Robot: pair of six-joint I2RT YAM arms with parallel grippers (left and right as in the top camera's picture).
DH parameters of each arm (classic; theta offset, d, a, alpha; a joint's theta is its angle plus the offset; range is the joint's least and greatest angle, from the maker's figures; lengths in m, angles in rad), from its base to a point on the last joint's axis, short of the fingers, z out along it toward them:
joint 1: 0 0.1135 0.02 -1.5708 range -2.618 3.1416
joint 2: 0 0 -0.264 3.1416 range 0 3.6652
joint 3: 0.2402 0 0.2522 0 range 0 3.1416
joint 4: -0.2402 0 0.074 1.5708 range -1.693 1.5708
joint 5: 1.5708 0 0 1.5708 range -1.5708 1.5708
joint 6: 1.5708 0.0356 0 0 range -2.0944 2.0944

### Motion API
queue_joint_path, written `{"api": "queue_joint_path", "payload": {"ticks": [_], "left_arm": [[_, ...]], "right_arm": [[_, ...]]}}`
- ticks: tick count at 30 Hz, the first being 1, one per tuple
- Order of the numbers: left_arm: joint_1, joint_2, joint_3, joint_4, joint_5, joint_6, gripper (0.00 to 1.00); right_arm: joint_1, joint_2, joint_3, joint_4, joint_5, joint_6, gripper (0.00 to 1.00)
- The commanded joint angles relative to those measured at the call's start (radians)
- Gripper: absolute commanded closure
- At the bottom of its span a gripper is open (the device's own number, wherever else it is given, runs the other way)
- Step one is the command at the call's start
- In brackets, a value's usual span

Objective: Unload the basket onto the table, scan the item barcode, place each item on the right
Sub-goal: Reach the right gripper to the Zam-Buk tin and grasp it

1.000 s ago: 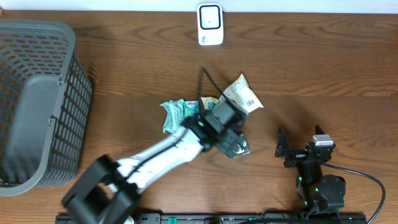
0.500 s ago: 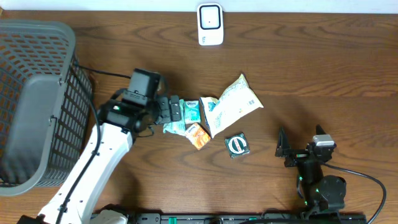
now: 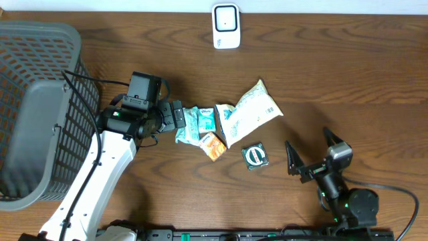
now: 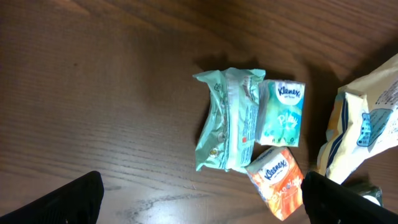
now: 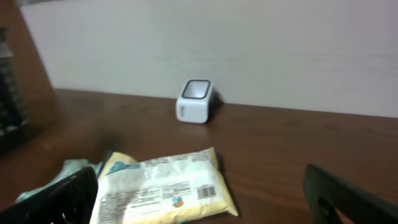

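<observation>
The left fingers point(image 4: 62, 202) are spread wide and hold nothing. Just ahead of their tips, in line with the gap between them, lies a crumpled green pack point(image 4: 227, 118) flat on the bench point(image 3: 348, 73). A pale Kleenex pack point(image 4: 283, 112) touches its far side, and an orange pack point(image 4: 277, 180) sits against both, nearer the finger on the right of the wrist view. Beyond these is a white bag point(image 3: 249, 110). Behind the left fingers, past the arm, stands a grey basket point(image 3: 40, 107).

The right fingers point(image 5: 348, 196) are also spread wide with nothing between them. Ahead of them lies the bag, label up, its barcode point(image 5: 208, 191) showing toward the nearer corner. Farther ahead, at the bench's back edge by the wall, stands the white scanner point(image 3: 226, 26), well apart from both pairs of fingers. A small dark packet point(image 3: 255, 156) lies near the right fingers' tips, between them and the orange pack.
</observation>
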Motion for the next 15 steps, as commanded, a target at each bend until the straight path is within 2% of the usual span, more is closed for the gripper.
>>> {"api": "queue_joint_path", "payload": {"ticks": [1,7,15], "left_arm": [[0.005,0.003,0.011,-0.005,-0.017,0.006,0.0],[0.005,0.003,0.011,-0.005,-0.017,0.006,0.0],[0.005,0.003,0.011,-0.005,-0.017,0.006,0.0]], "right_arm": [[-0.004,0.181,0.203,-0.056,-0.089,-0.018,0.01],[-0.004,0.473,0.496,-0.301,-0.145,-0.042,0.01],[-0.003,0.827,0.886,-0.782,-0.159,-0.069,0.01]]}}
